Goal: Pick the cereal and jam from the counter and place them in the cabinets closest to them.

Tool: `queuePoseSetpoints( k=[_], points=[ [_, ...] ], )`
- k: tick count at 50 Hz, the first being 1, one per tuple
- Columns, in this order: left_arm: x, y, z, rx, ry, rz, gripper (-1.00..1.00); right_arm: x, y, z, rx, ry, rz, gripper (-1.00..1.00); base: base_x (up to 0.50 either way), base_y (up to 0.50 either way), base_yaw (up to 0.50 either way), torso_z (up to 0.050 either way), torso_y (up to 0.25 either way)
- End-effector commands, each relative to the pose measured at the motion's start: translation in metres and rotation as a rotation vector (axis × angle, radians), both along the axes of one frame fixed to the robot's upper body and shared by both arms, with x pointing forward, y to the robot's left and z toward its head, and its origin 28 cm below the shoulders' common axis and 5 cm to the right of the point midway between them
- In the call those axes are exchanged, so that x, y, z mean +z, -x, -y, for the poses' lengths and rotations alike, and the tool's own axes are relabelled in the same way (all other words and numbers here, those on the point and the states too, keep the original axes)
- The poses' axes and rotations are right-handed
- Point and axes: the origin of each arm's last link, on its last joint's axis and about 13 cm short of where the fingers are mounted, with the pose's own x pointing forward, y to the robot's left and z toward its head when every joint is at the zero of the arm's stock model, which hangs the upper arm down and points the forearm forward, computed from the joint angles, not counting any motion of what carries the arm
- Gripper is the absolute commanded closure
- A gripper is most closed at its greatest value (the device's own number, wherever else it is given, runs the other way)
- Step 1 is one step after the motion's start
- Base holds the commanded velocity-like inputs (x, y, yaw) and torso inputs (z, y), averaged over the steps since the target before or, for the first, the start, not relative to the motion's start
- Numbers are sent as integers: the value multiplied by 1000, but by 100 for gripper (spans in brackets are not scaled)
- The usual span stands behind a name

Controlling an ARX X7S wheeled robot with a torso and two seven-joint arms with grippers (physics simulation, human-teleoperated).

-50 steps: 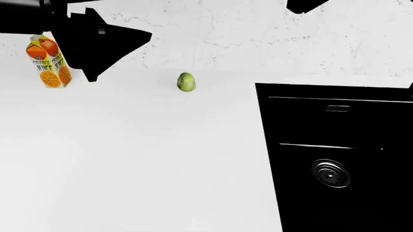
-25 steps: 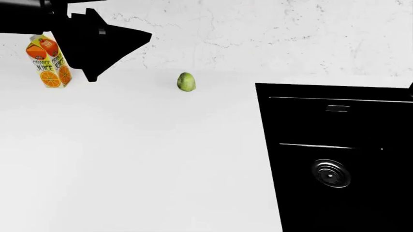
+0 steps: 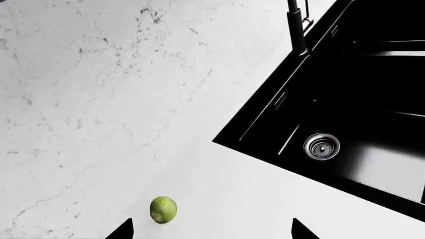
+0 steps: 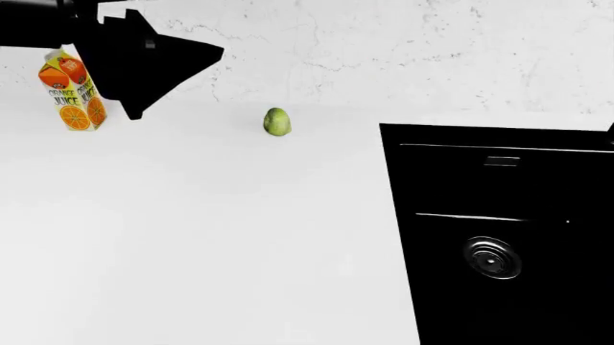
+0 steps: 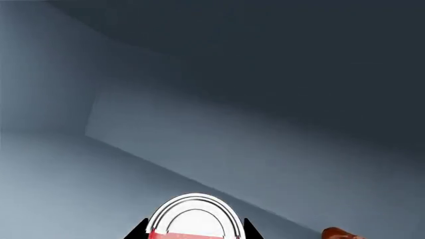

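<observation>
Grey cabinet interior (image 5: 219, 144), jam (image 5: 194, 221) at lower centre of right wrist frame.
Right end effector (image 5: 194, 230) clamped on jar; best lowered level, released gently. Left's state unclear; cereal unseen.

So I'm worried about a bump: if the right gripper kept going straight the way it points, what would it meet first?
Probably the grey inner wall ahead of the jam that the right gripper carries; nothing else shows in between, though depth is hard to judge.
</observation>
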Motion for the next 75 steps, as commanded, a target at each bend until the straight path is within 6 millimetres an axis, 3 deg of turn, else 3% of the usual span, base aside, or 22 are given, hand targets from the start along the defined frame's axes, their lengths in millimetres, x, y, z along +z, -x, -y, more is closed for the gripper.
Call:
queuePoseSetpoints(
  k=[1, 9, 25, 43, 44, 75],
  points=[
    [-2, -1, 0, 2, 1, -2, -100, 3, -7, 4, -66, 48, -163, 100, 0, 0, 0, 0, 0],
    [-6, -2, 1, 1, 3, -7, -100, -8, -18, 11, -79, 55, -299, 100, 0, 0, 0, 0, 1],
    [-11, -3, 0, 3, 0, -18, -100, -19, -26, 18, -130, 41, -398, 100, 0, 0, -1, 0, 0],
    [-18, -4, -1, 6, -8, -31, -100, -17, -23, 21, -166, 33, -376, 100, 0, -1, -2, 0, 0],
    [-18, -4, -1, 6, -8, -31, -100, -17, -23, 22, -167, 35, -375, -100, -10, -3, -3, 0, 0],
    [-19, -5, 2, -1, -19, -35, -100, -10, -16, 23, -136, 57, -328, -100, 0, 0, 0, 0, 0]
  ],
)
